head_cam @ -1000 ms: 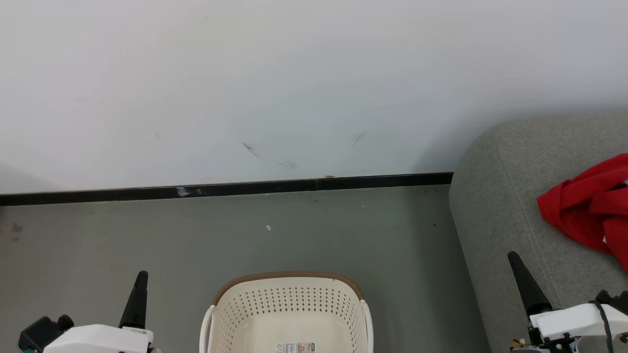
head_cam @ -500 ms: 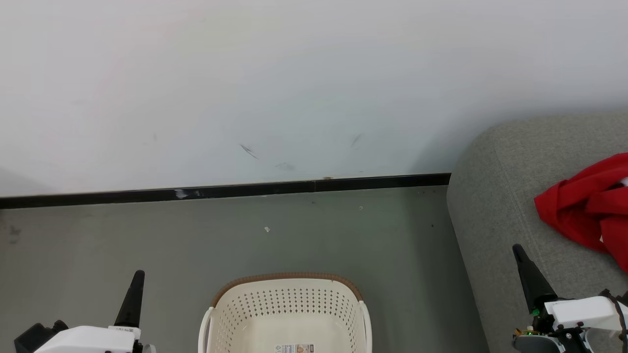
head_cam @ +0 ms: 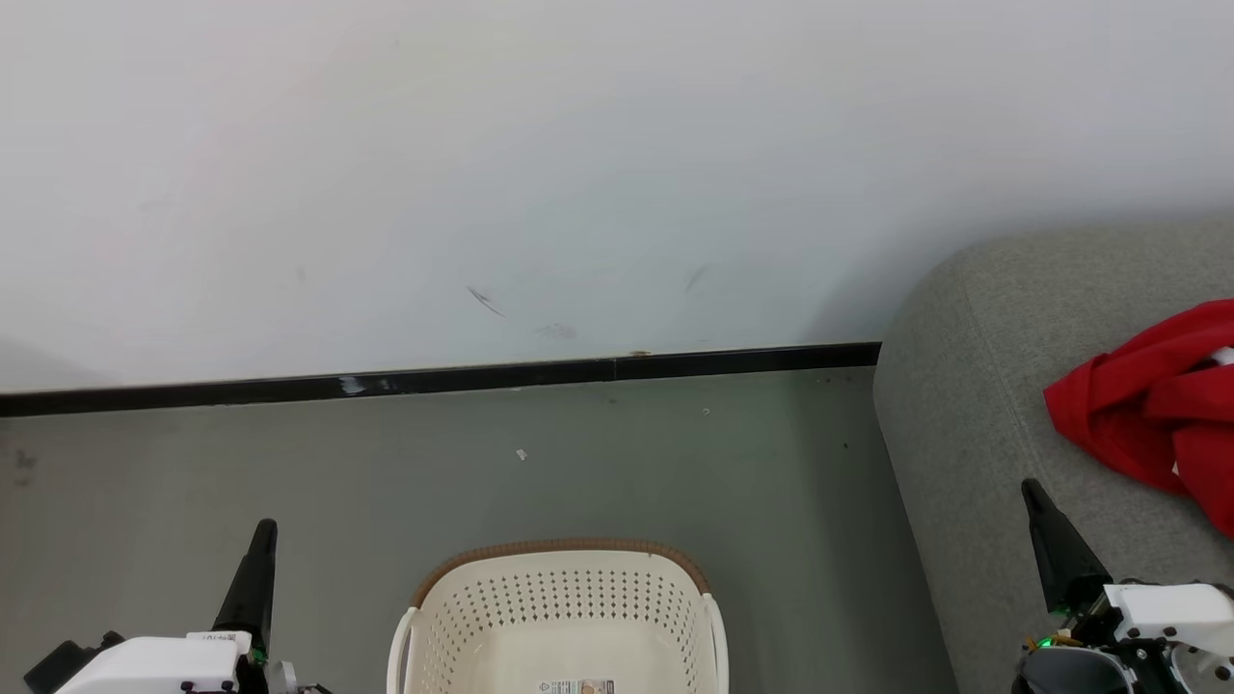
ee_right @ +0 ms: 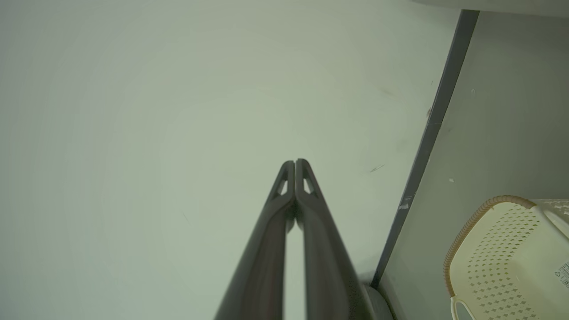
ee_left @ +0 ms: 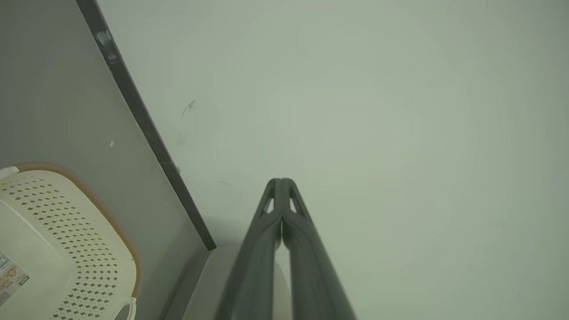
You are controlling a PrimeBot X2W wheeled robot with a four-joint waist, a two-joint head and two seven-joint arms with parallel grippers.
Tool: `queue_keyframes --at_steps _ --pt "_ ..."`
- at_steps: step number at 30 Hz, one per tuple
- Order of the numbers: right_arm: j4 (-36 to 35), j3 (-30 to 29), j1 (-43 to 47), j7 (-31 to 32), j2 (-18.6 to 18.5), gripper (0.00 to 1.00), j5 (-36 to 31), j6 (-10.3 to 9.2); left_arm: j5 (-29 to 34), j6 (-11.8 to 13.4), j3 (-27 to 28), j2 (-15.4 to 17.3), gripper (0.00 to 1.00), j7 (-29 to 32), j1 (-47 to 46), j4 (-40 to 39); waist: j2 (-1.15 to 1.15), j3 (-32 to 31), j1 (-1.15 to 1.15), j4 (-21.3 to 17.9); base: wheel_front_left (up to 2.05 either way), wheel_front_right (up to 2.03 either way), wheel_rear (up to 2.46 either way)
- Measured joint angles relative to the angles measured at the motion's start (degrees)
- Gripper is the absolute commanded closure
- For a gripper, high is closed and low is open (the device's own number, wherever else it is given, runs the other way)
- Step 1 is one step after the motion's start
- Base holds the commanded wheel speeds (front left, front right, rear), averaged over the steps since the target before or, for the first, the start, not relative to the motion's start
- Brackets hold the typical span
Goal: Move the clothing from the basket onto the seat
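- left gripper (head_cam: 262, 540) and right gripper (head_cam: 1036, 496) sit low at the head view's bottom corners. Both are pressed closed on nothing, fingertips touching in the wrist views.
- Right arm has eased back toward the lower right over the last second; the camera has drifted a little too.
- basket (head_cam: 564, 547) between them is bare except for a label (head_cam: 578, 686).
- clothing (head_cam: 1138, 414) lies bunched on the seat (head_cam: 964, 386), unmoved.
- My read: transfer looks done, arms going to rest.
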Motion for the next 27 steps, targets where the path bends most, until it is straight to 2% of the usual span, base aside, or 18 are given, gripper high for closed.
queue_keyframes --at_steps 3,27 --pt "0.5 -0.2 -0.2 0.3 -0.2 1.00 1.8 0.00 -1.0 0.0 0.3 -0.1 1.00 0.4 0.0 0.1 0.00 0.0 0.00 0.0 0.00 0.00 0.00" --pt "0.7 -0.2 -1.0 0.4 -0.2 1.00 1.9 0.00 -1.0 -0.2 0.4 -0.1 1.00 0.4 0.0 0.2 0.00 0.0 -0.01 0.0 0.00 0.00 0.00"
